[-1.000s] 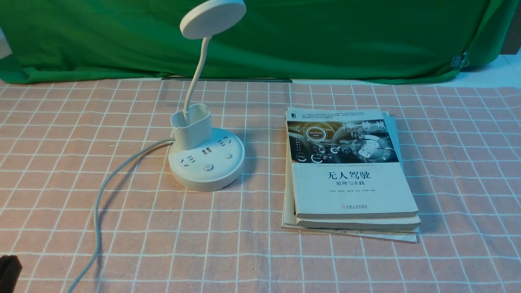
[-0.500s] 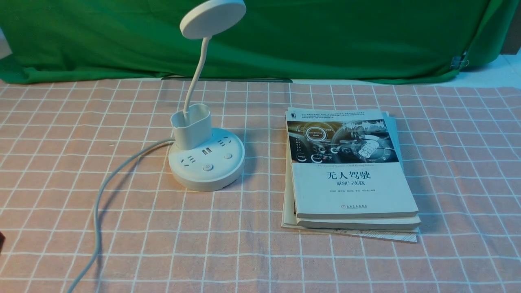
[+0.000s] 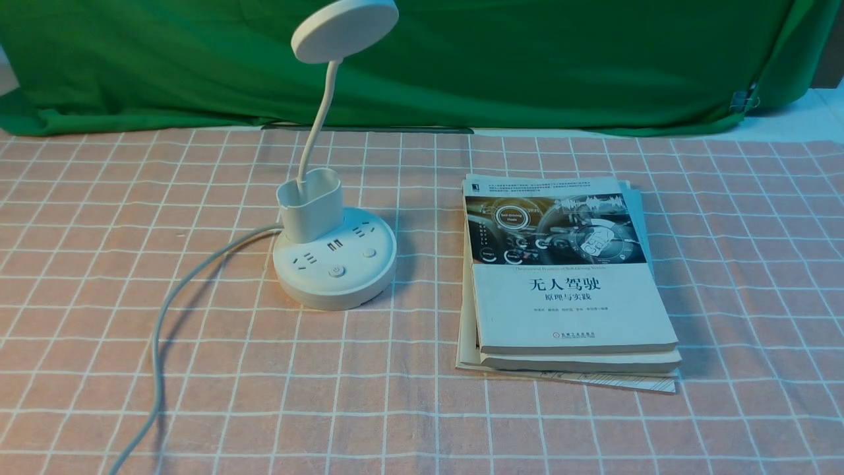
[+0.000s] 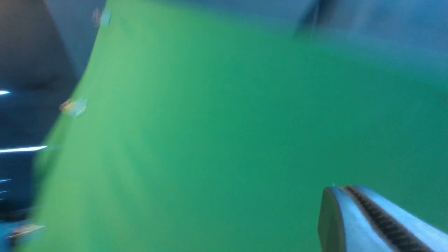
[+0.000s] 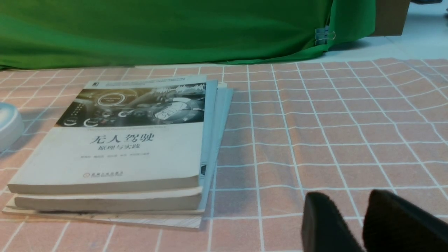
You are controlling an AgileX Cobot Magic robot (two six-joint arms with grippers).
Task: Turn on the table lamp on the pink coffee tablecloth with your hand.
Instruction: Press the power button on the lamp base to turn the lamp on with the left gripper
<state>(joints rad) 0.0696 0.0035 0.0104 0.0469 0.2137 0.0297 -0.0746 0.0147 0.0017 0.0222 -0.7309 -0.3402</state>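
A stack of paperback books [image 3: 567, 290] with a white cover and Chinese title lies flat on the pink tablecloth with thin white grid lines [image 3: 198, 369], just to the right of the white plastic table lamp [image 3: 335, 264] and apart from it. The lamp stands left of centre on the cloth. Its round base carries an oval cup holder, and a thin neck bends up to a disc head near the top edge of the front view. The head is unlit. A grey-white cord [image 3: 157, 349] leaves the left side of the base and curves toward the near edge. A rumpled green cloth backdrop [image 3: 527, 59] hangs behind, with a strip of bare white tabletop [image 3: 804, 112] at the far right. Nothing lies between the lamp base and the near edge.

Neither arm shows in the front view. The left fingers [image 4: 371, 220] point at blurred green cloth. They are shut. The right fingers [image 5: 325, 224] sit low over the cloth, right of the books, slightly parted and holding nothing.

Counted: one lamp, one cord, two round buttons on the base, two thick books on a thinner layer of sheets.
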